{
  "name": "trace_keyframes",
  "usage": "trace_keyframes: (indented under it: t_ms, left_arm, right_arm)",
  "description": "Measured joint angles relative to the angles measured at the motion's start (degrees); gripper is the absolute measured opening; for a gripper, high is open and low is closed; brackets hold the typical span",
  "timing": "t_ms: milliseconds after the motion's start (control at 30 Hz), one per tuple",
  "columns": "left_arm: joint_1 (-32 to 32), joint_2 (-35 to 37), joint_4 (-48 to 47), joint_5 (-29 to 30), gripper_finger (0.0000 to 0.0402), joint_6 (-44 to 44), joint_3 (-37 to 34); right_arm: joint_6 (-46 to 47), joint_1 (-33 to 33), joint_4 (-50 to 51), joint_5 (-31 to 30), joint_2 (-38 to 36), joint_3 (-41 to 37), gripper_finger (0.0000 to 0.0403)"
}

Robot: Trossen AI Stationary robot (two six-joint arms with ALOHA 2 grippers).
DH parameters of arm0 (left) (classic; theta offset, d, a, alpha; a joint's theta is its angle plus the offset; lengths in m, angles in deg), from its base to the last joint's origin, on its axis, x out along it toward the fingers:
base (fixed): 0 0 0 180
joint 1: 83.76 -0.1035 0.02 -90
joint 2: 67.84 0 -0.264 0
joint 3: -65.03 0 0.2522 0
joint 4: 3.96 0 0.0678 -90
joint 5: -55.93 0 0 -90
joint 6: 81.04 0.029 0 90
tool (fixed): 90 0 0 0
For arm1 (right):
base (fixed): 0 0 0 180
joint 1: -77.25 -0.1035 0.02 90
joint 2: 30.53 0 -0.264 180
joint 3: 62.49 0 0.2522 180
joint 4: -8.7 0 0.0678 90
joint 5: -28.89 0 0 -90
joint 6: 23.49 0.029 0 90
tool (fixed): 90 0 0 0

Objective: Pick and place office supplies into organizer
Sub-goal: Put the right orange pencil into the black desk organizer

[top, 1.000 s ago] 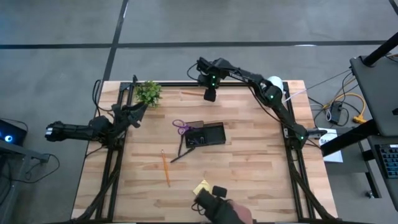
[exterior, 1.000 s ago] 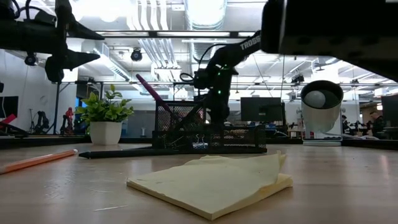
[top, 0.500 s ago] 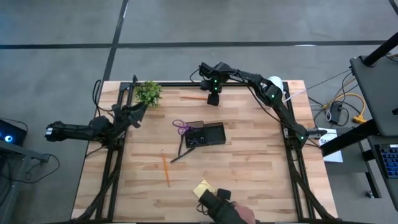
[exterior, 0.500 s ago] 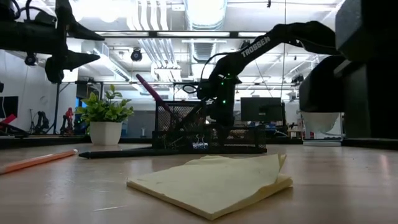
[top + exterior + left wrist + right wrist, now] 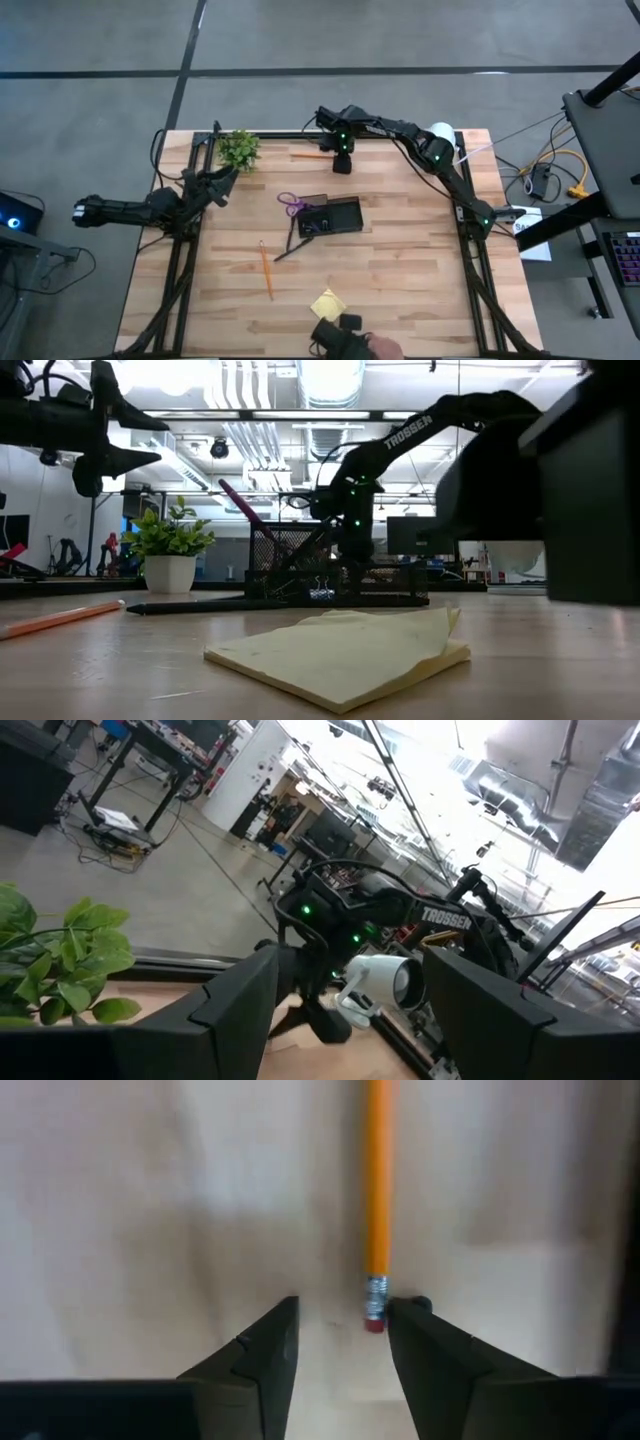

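We see the organizer (image 5: 330, 217) mid-table, scissors (image 5: 291, 204) at its left end, a pencil (image 5: 267, 270) nearer front, the sticky pad (image 5: 325, 302) at the front edge.

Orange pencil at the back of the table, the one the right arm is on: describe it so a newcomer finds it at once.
Start at the wooden table's far edge, between the small green plant and the round white device. There an orange pencil with a red eraser tip lies flat, directly below the right tool, whose fingers are open. The other orange pencil lies near the front, left of the yellow sticky pad.
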Motion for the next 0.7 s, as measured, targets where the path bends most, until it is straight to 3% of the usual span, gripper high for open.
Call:
trace_keyframes:
  t_ms: [433, 700]
  left_arm:
    - [0.0, 0.0, 0.0, 0.0, 0.0235, 0.0, 0.0]
    - [0.0, 0.0, -0.3, 0.0, 0.0235, 0.1, 0.0]
  right_arm:
    - [-0.9, -2.5, 0.0, -4.7, -0.1, -0.9, 0.0034]
    - [1.2, -3.6, -0.9, -10.7, -0.1, -0.9, 0.0015]
